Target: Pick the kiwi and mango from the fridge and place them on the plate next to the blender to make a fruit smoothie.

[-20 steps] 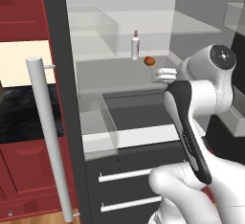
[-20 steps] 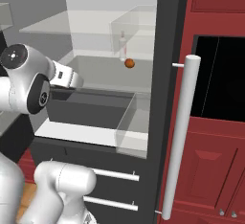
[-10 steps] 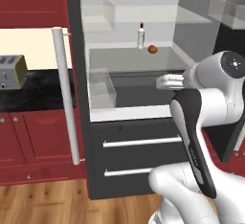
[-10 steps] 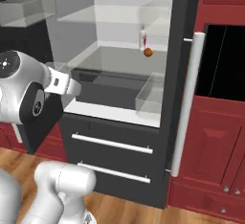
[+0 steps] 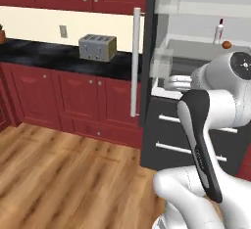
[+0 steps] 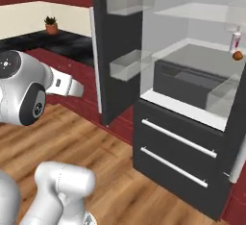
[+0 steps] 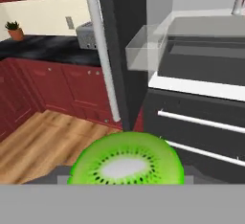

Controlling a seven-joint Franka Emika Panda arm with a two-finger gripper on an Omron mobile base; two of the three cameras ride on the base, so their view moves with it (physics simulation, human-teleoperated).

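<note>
The kiwi shows its cut bright-green face with a pale core and dark seeds at the bottom of the hand view, and my gripper is shut on it. My gripper hangs in front of the open fridge, level with its lower shelf, outside the cabinet. The orange-red mango rests on the fridge's middle shelf, right beside a red-capped clear bottle. The plate and the blender are out of view.
The fridge door stands open with its long grey bar handle and clear door bins. Left of it runs a black counter over red cupboards with a toaster and a potted plant. Wooden floor lies in front.
The whole picture has swung left with the base: the fridge slid to the right and the counter with the toaster came into view. My hand has come out of the fridge.
</note>
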